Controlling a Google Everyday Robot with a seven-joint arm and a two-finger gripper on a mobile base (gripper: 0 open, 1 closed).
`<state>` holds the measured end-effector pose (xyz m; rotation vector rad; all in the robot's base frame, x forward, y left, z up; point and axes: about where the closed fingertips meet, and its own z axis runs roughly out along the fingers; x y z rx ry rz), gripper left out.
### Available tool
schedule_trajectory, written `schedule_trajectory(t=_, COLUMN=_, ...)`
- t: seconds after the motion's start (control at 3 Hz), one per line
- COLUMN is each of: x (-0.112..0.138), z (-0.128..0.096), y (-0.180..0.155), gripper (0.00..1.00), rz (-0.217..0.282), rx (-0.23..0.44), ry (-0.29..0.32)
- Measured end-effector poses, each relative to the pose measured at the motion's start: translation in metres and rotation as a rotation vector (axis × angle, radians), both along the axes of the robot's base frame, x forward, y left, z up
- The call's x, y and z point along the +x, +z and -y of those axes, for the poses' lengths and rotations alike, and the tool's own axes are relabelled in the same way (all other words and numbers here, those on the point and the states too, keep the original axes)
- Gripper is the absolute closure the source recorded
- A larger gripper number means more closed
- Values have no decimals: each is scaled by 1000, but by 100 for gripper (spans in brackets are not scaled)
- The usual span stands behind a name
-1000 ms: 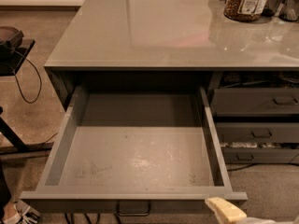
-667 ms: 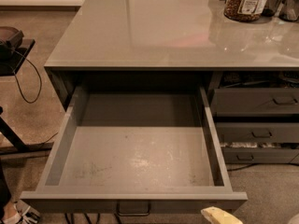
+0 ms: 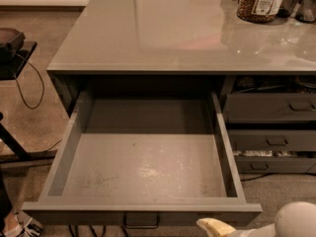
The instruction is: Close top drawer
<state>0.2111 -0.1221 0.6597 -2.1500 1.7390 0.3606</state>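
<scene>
The top drawer (image 3: 140, 169) is a wide, deep grey metal drawer, pulled fully out toward me under the grey countertop (image 3: 182, 28). Its scuffed floor is bare. Its flat front (image 3: 74, 215) runs along the bottom of the view, with a small metal loop handle (image 3: 141, 222) at its middle. My gripper (image 3: 216, 226) shows as a pale yellowish tip at the bottom edge, just in front of the drawer front and right of the handle. A white rounded part of my arm (image 3: 296, 218) sits at the bottom right corner.
Narrower grey drawers (image 3: 270, 107) with small handles are stacked to the right. A jar of brown food (image 3: 259, 1) and dark containers (image 3: 301, 1) stand on the counter's far right. A black stand with a cable (image 3: 17, 58) is on the left floor.
My gripper tip has shifted left along the drawer front and dropped lower in view. The white arm part has come into view at the bottom right. The drawer has not moved.
</scene>
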Motion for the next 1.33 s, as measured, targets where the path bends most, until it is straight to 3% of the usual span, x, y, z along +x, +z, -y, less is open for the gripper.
schedule_trajectory(t=0.33, x=0, z=-18, y=-24, gripper=19, rz=-102, rx=97, ry=2)
schedule_trajectory(t=0.67, x=11, z=-31, y=-39, gripper=42, rz=-181, rx=160, ry=-59)
schedule_trajectory(t=1.0, x=42, z=-34, y=-42, gripper=66, rz=-208, rx=175, ry=-217)
schedule_trajectory(t=1.33, x=87, z=-33, y=-42, gripper=89, rz=-178, rx=147, ry=-394)
